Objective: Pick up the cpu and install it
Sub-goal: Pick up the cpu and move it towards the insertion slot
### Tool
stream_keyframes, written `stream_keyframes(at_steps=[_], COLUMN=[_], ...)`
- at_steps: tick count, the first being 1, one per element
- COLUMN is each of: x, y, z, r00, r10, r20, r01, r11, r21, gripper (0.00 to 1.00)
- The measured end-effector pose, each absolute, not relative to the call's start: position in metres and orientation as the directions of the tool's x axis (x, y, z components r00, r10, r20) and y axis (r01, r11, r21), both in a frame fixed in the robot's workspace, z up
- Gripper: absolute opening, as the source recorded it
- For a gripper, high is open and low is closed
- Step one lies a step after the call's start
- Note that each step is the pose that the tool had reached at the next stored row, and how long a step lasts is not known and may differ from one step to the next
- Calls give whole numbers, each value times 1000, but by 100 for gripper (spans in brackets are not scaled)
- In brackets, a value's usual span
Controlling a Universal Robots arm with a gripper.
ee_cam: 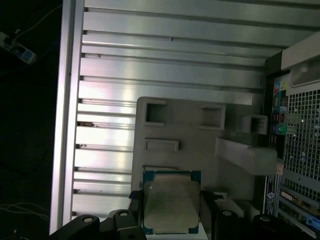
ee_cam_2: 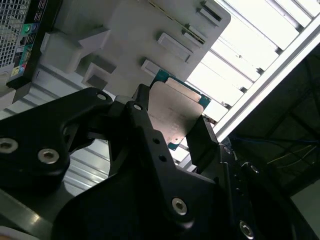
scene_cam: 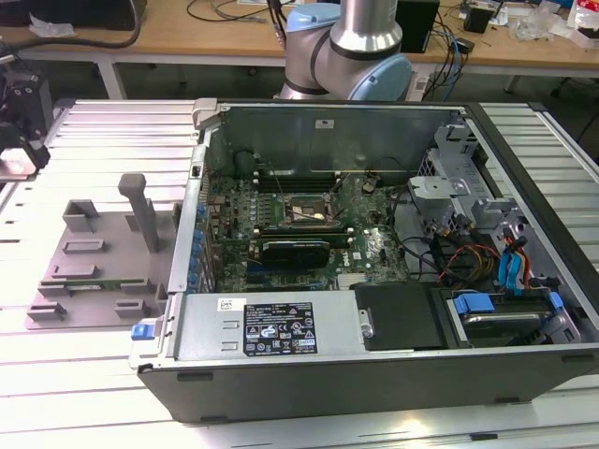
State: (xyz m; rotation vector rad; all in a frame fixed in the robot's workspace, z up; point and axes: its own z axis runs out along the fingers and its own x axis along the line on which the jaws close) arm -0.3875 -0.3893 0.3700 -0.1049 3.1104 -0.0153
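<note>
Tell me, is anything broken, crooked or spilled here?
Nothing stands out. The cpu sits straight in the claw, gripped on two opposite edges, and the open computer case looks tidy, with nothing spilled.

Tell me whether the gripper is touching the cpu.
Touching. In the second wrist view the black fingers of the gripper press against two opposite edges of the cpu, with no gap on either side; the first wrist view shows the same.

table: slatted metal table point(scene_cam: 112, 140) | bears: grey fixture plate point(scene_cam: 101, 264) | open computer case point(scene_cam: 374, 383)
</note>
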Motion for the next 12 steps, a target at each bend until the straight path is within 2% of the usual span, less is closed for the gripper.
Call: stream_keyframes(at_steps=[12], x=[-388], y=[-389], z=[388], r00=[-997], r10=[-68], r20=[-29], r01=[-67], r11=[998], r21=[-11], gripper=[55])
